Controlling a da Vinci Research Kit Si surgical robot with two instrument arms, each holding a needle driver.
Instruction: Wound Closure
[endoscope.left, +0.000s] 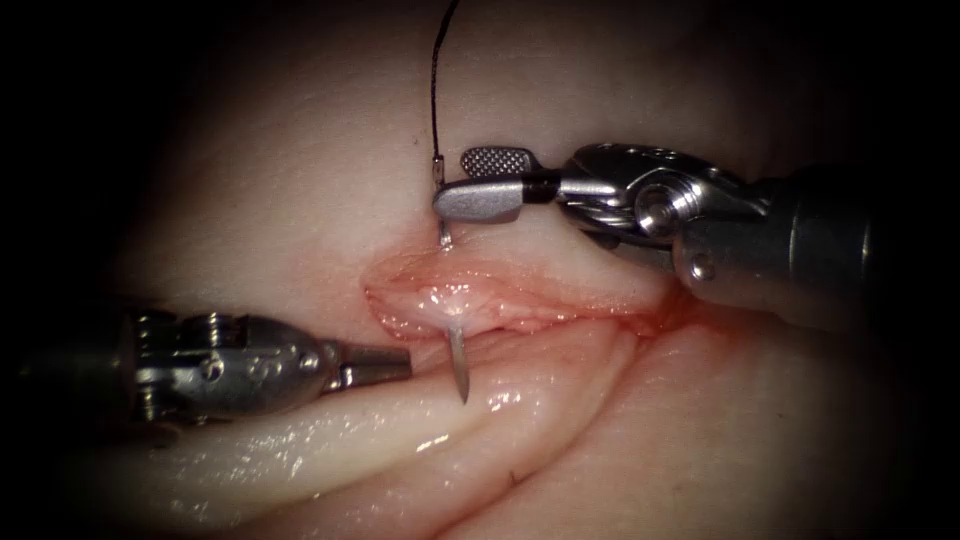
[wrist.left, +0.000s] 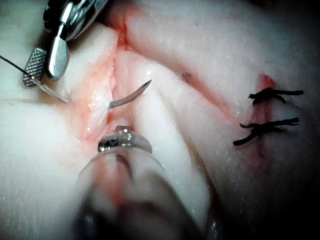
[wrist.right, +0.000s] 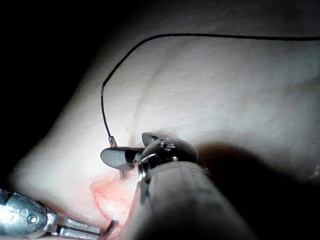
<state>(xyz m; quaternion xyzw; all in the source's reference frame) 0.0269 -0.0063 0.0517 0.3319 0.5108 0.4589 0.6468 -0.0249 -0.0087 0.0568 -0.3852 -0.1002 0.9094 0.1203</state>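
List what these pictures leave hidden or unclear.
- Needle: its middle is buried in the tissue, endoscope view.
- Thread: far end cut off by the edge, endoscope view.
- Left tool: its blurred shaft hides the jaws, left wrist view.
- Right tool: open, holding nothing.

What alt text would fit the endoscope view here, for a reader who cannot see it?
A curved needle sits in the tissue, its tip poking out of the cut. The right tool, jaws open, is at its tail, where the thread joins. The left tool, jaws shut and empty, sits beside the tip.
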